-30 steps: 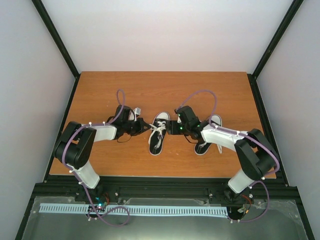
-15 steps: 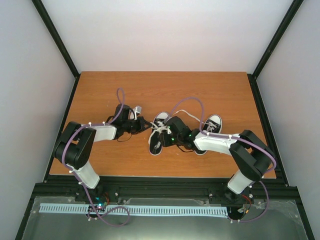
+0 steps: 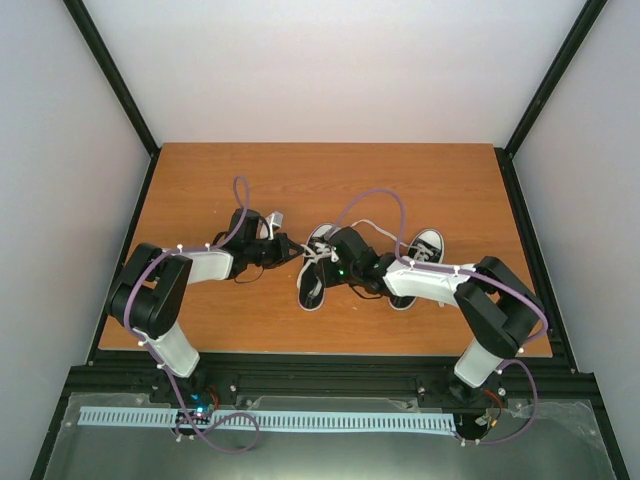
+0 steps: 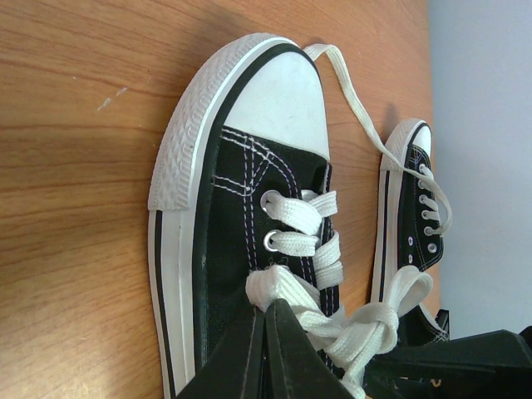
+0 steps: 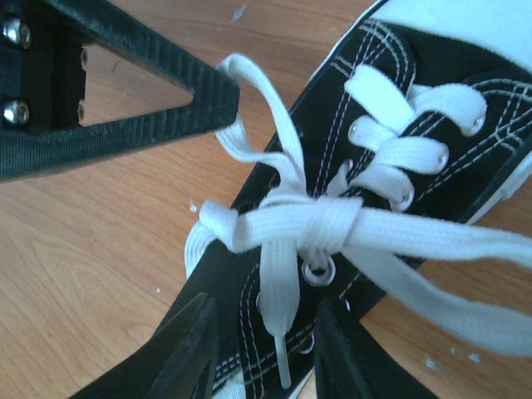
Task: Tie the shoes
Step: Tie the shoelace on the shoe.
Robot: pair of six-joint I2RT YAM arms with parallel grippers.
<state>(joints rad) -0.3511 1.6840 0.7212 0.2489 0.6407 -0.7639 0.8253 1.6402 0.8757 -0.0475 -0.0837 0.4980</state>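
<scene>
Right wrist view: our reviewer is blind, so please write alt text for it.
White laces form a loose knot on a black sneaker. The shut left end effector pinches a lace loop at upper left; the open right end effector straddles a dangling lace end.

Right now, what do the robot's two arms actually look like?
The left arm and right arm match: white shells between chunky black joints, with a purple cable running along each. The fingers are flat, black and tapering, with a fine woven texture.
</scene>
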